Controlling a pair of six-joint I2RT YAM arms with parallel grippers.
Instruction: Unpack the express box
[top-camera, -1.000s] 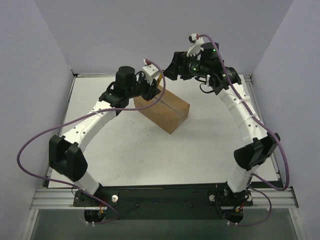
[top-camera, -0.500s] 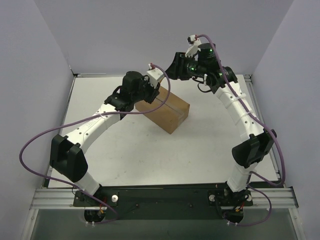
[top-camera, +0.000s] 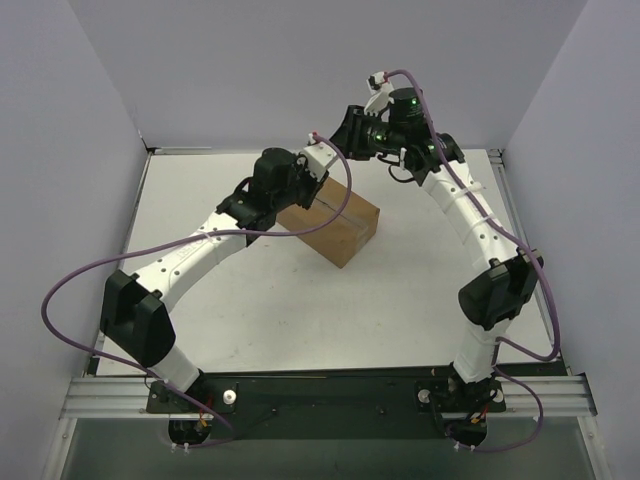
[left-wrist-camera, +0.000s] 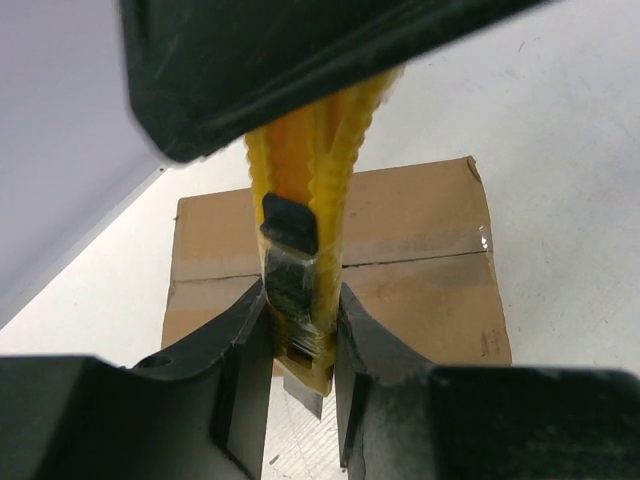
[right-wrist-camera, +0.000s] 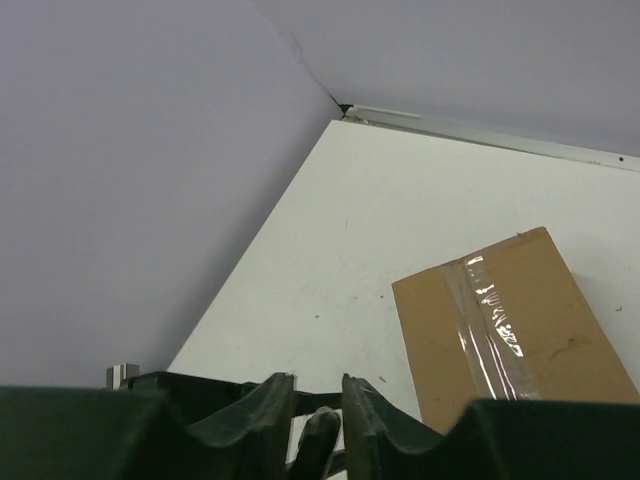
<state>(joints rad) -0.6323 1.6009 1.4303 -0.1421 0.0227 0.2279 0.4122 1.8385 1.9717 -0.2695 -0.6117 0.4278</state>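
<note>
Express box (top-camera: 337, 226): brown cardboard carton, flat on the white table (top-camera: 300, 300), toward the far middle, turned askew, flaps down.
Seam: runs along the top under a strip of clear tape (left-wrist-camera: 425, 248), glossy and wrinkled.
Left gripper (left-wrist-camera: 300, 335): clamped on a yellow utility knife (left-wrist-camera: 305, 165), one black finger on each side of the handle, grip narrow.
Knife: handle runs from under the right gripper out between the fingers; black slider faces the camera; short grey blade (left-wrist-camera: 304, 393) juts past the fingertips.
Box against left fingers: directly beyond them in the left wrist view, taped seam crossing behind the knife. Blade tip sits by the carton's edge; cannot tell whether touching. From above, this gripper hangs beyond the box's far end, near the back wall.
Right gripper (right-wrist-camera: 316, 388): fingers (right-wrist-camera: 262, 410) close together with a slim gap. A dark shape shows low in that gap; cannot tell what it is or whether it is gripped.
Box against right fingers: to their right in the right wrist view, well apart, no contact. From above, this gripper hangs over the carton's far-left end.
</note>
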